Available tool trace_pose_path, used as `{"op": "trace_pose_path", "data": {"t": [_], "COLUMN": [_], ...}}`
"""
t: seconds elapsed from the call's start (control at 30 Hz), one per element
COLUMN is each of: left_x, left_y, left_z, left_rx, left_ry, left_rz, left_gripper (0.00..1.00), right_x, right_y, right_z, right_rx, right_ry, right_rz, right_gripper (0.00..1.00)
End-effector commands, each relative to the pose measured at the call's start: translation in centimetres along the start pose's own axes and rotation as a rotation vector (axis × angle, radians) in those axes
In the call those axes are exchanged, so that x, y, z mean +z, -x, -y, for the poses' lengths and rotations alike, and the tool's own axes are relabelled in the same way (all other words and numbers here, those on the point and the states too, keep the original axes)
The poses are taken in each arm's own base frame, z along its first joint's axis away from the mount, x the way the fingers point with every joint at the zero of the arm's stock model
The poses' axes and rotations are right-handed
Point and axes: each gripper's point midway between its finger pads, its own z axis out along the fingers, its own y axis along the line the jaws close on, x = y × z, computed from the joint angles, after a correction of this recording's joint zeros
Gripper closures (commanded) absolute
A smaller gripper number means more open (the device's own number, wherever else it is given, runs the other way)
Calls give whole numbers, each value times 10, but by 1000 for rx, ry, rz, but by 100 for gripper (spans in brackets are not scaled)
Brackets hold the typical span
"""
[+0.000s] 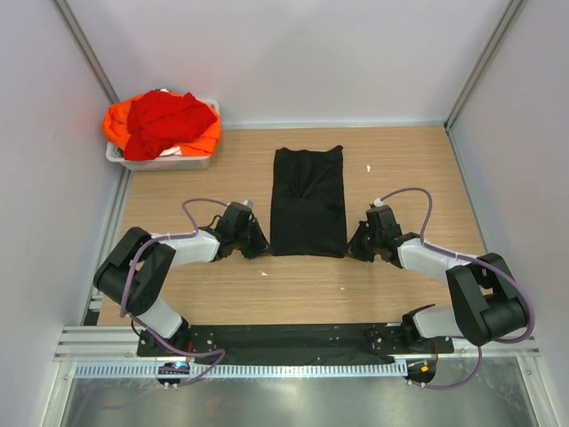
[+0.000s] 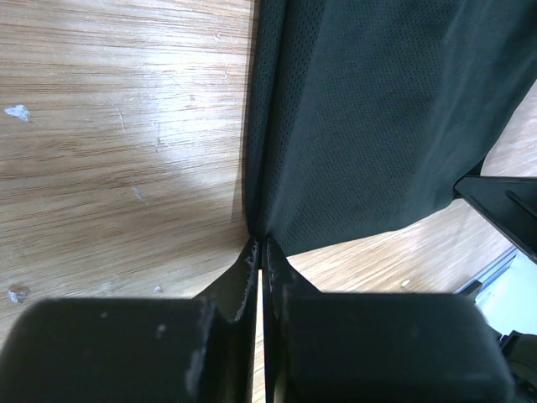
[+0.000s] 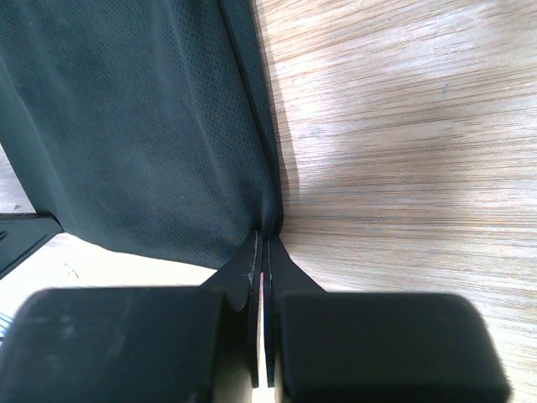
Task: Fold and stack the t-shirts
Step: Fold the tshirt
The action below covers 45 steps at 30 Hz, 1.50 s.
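The black t-shirt (image 1: pixel 308 203) lies on the wooden table as a long folded strip, running from near to far. My left gripper (image 1: pixel 260 245) is shut on its near left corner; in the left wrist view the jaws (image 2: pixel 262 243) pinch the cloth edge (image 2: pixel 369 117). My right gripper (image 1: pixel 354 247) is shut on its near right corner; in the right wrist view the jaws (image 3: pixel 267 237) pinch the cloth (image 3: pixel 143 126). The red t-shirt (image 1: pixel 162 120) and the orange t-shirt (image 1: pixel 117 124) lie heaped in a tub at the far left.
The white plastic tub (image 1: pixel 169 161) stands in the far left corner against the wall. Small white specks (image 1: pixel 370 168) lie on the wooden table (image 1: pixel 418 169). A metal rail (image 1: pixel 293 365) runs along the near edge by the arm bases.
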Motion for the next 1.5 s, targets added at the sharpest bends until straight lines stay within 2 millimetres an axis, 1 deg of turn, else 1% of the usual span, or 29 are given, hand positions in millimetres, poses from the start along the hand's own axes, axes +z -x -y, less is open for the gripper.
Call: {"op": "trace_pose_path", "data": {"t": [0.0,0.1,0.17,0.37,0.5,0.53,0.6,0.63,0.67,0.7,0.73,0.8,0.83,0.87,0.9,0.93,0.97,1.0,1.03,1.07,1.1,1.17,1.2,1.23,1.27,1.33,1.37,1.43,1.47], "left_x": [0,-6,-11,-31,-47,-51,-66,-67,-75,-81,-85,-98,-102,-108,-113,-115,-121,-120,-122,-126,-123,-124,-128,-125,-128,-125,-127,-124,-122], "left_y": [-15,-14,-19,-42,-62,-67,-70,-72,-69,-69,-67,-57,-53,-44,-42,-34,-23,-20,-18,-6,-4,5,17,21,31,44,55,67,73], "left_z": [-19,-15,-21,-18,-8,-9,4,3,11,10,12,25,23,34,34,34,48,48,48,59,56,61,68,68,77,75,78,80,79], "left_rx": [4,2,-3,7,41,43,56,55,61,60,61,74,82,102,114,127,137,149,169,174,180,200,196,199,214,202,199,193,194], "left_ry": [60,58,100,118,111,120,84,96,73,84,85,60,83,69,86,111,98,122,143,134,167,174,168,178,162,179,173,179,181], "left_rz": [-30,-22,-37,-66,-78,-86,-66,-72,-50,-51,-39,-3,15,39,37,72,99,98,93,120,104,108,126,123,139,135,143,142,139], "left_gripper": [100,100,100,100,100,100,100,100,100,100,100,100,100,100,100,100,100,100,100,100,100,100,100,100,100,100,100,100,100], "right_x": [-2,-8,-14,-32,-46,-52,-63,-66,-71,-75,-80,-89,-92,-97,-99,-100,-98,-103,-104,-110,-105,-105,-109,-102,-101,-94,-96,-85,-86], "right_y": [-15,-15,-15,-24,-40,-39,-44,-45,-46,-45,-43,-34,-30,-22,-16,-11,-8,3,8,18,22,32,42,45,50,61,71,78,87], "right_z": [26,22,18,17,15,10,3,1,-1,-6,-11,-21,-24,-32,-36,-39,-41,-53,-56,-69,-71,-78,-88,-88,-88,-94,-101,-100,-105], "right_rx": [-25,-21,-24,-17,-4,-5,1,-6,2,-6,-12,-18,-24,-36,-46,-54,-59,-82,-88,-99,-113,-128,-136,-149,-156,-171,-177,-188,-191], "right_ry": [-100,-83,-66,-41,-8,16,46,53,55,67,84,94,95,101,99,95,81,96,91,114,100,94,105,82,67,50,57,27,31], "right_rz": [-44,-45,-37,-42,-74,-59,-52,-49,-51,-43,-31,-7,3,19,32,39,31,53,57,77,70,86,104,93,102,104,123,113,126], "right_gripper": [99,99,99,99,99,99,99,99,99,99,99,99,99,99,99,99,99,99,99,99,99,99,99,99,99,99,99,99,99]}}
